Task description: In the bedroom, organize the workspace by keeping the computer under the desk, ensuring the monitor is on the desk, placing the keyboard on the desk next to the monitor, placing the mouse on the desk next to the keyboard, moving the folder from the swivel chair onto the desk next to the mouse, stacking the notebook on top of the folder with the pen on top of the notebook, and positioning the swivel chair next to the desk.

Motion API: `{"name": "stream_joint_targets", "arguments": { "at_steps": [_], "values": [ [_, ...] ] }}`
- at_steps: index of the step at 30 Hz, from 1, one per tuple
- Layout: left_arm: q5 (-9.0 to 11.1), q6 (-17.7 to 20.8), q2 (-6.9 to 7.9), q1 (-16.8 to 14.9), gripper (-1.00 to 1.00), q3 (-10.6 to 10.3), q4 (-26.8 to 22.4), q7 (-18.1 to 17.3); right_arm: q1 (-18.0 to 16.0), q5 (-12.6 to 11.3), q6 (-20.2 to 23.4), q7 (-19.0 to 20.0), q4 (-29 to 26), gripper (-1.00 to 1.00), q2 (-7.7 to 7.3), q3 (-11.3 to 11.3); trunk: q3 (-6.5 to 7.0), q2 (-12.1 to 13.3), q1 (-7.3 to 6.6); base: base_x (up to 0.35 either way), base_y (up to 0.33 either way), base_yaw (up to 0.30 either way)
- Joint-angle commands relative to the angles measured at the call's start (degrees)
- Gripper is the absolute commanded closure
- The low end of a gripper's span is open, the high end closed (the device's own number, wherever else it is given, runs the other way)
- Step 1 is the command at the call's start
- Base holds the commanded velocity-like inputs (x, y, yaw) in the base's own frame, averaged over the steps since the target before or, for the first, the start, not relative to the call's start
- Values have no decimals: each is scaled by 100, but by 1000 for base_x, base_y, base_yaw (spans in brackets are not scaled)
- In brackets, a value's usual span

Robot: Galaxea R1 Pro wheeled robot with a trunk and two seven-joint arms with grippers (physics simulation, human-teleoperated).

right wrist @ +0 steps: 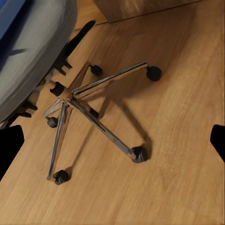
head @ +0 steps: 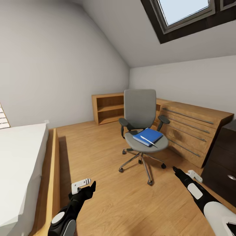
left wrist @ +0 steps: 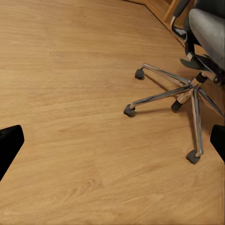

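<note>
Both arms reach low and forward over the plank floor, left gripper and right gripper both spread apart, holding nothing. Dead ahead sits the swivel chair, padded grey seat on a chrome star base, with the flat blue folder and thin white pen on it. Wooden drawer chest just beside it, bed off left, open floor between.

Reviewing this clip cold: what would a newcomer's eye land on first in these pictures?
First the grey swivel chair standing mid-floor, facing the camera, with a bright blue folder on its seat and a white pen lying on top. Behind it, wooden furniture runs along the far wall under a skylight. Low in the head view, the left gripper and right gripper hang open above the wooden floor.
</note>
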Motion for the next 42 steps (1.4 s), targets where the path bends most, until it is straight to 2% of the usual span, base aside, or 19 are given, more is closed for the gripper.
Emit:
{"name": "stream_joint_targets", "arguments": {
  "at_steps": [1,14,32,35,42],
  "values": [
    [61,18,1,-3,-100,-6,-9,50,-5,-59,-14,35,11,-100,1,-8,12,39,-24,0,0,-257],
    [52,18,1,-3,-100,-6,-9,55,-5,-51,-28,31,14,-100,24,-2,246,560,-309,0,0,-223],
    [51,18,1,0,-100,-6,-9,55,-4,6,-193,31,20,-100,193,6,569,1282,-705,0,0,-265],
    [52,18,1,-1,-100,-6,-9,55,-3,139,-242,31,23,-100,222,8,623,1403,-770,0,0,-268],
    [52,18,1,0,-100,-6,-9,55,-4,660,-632,30,128,-100,358,9,748,1683,-924,0,0,-249]
  ]
}}
